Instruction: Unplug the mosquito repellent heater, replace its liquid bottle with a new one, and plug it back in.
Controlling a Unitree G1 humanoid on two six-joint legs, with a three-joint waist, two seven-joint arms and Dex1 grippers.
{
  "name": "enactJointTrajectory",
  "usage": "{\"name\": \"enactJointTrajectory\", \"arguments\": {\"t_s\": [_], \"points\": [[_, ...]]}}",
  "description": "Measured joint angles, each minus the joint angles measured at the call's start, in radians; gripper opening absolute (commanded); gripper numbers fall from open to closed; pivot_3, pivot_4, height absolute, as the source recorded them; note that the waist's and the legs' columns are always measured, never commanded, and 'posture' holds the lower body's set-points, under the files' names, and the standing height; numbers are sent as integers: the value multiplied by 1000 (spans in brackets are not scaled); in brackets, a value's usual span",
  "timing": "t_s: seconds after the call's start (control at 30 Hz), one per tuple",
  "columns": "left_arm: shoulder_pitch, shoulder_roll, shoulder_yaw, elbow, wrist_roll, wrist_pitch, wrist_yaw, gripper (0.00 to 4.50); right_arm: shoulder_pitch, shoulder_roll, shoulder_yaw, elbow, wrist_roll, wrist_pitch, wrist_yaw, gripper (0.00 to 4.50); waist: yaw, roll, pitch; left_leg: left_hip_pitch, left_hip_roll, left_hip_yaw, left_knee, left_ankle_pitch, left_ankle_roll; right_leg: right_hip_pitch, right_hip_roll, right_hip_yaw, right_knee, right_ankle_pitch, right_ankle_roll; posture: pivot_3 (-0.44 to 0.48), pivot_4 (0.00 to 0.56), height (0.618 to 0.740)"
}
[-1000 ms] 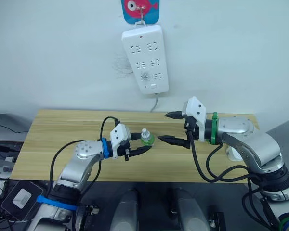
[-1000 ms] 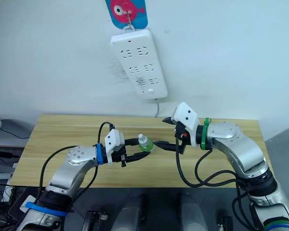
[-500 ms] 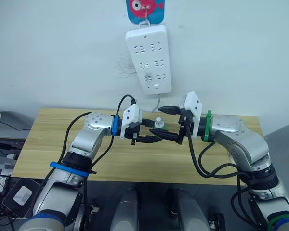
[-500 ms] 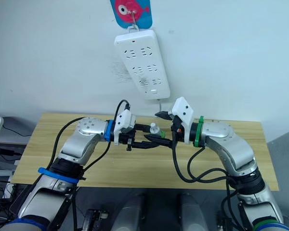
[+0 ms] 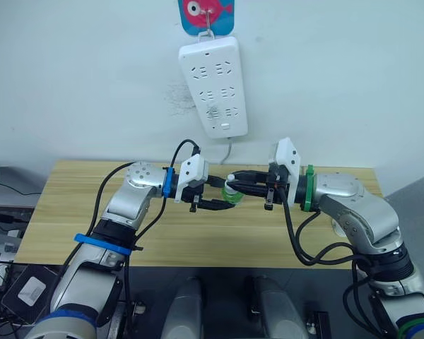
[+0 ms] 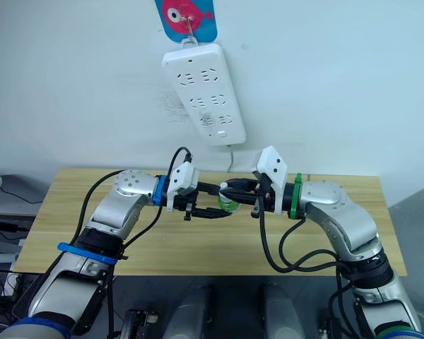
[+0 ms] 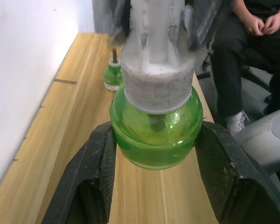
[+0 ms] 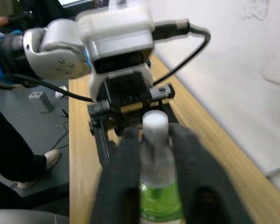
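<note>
**Both pincers on one green bottle**

Above the wooden tabletop (image 5: pixel 71 205), the left pincer (image 5: pixel 222 197) clamps the round green body of the liquid bottle (image 5: pixel 232 191), while the right pincer (image 5: pixel 234 185) closes on its white neck (the two arms meet nose to nose). A second green bottle (image 7: pixel 113 77) stands on the tabletop near the wall. The white power strip (image 5: pixel 213 85) hangs on the wall above them.
</note>
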Motion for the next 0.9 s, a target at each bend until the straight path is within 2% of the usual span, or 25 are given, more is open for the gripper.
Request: {"name": "enactJointTrajectory", "arguments": {"t_s": [0.07, 0.27, 0.9], "points": [[6, 0, 3, -6, 0, 1, 1, 2163, 0, 1, 0, 1, 3, 2, 1, 278, 0, 0, 0, 0, 0, 0, 0, 0, 0, 0, 0, 0, 0, 0, 0, 36, 235, 740], [16, 4, 12, -37, -4, 1, 1, 2163, -2, 4, 0, 23, 16, 9, -3, 2265, 2, 0, -2, 0, 0, 0, 1, 0, 0, 0, 0, 0, 1, 0, 0, 50, 231, 740], [28, 1, 13, -52, -7, 10, 8, 2163, 13, -10, 14, 31, 8, 0, 21, 2265, 2, -1, -4, 3, 0, 1, 2, 0, -1, 0, 0, 0, 7, 0, 0, 45, 225, 740]]}}
